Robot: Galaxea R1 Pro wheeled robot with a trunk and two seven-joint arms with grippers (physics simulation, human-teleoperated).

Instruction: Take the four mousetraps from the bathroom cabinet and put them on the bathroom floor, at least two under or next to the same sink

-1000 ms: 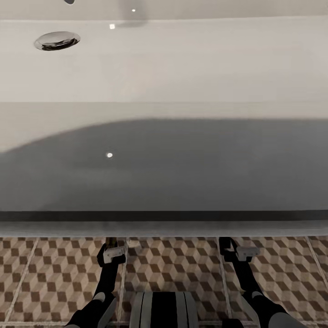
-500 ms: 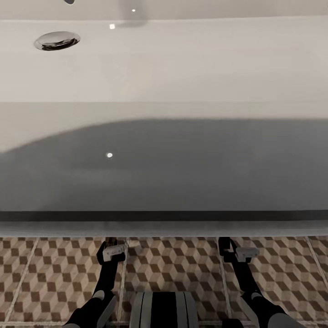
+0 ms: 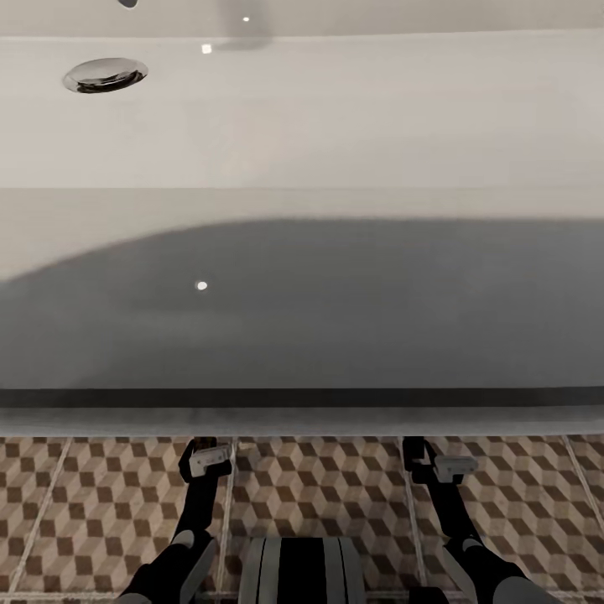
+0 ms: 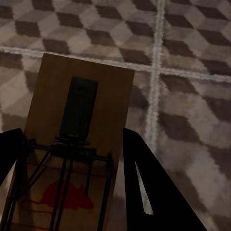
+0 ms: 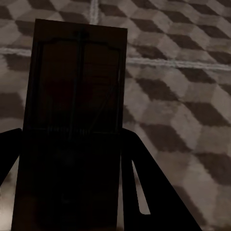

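— Has anything shifted since a second ago?
— Only the left end effector (image 3: 210, 460): it has edged slightly toward the sink's near rim, while the right end effector (image 3: 445, 464) sits where it was.
— What are they holding?
— Each is clamped on a mousetrap. In the left wrist view a tan mousetrap (image 4: 77, 144) lies between the two dark fingers (image 4: 149, 187), its black wire and red mouse mark showing. In the right wrist view the second mousetrap (image 5: 72, 125) sits between the fingers (image 5: 144, 192) too, but in deep shadow.
— And where is all this?
— Both arms reach forward low over the cube-patterned bathroom floor (image 3: 335, 495), right at the foot of the white sink (image 3: 335, 126), whose chrome drain (image 3: 105, 74) lies far left. Whether the traps touch the tiles, I cannot tell.
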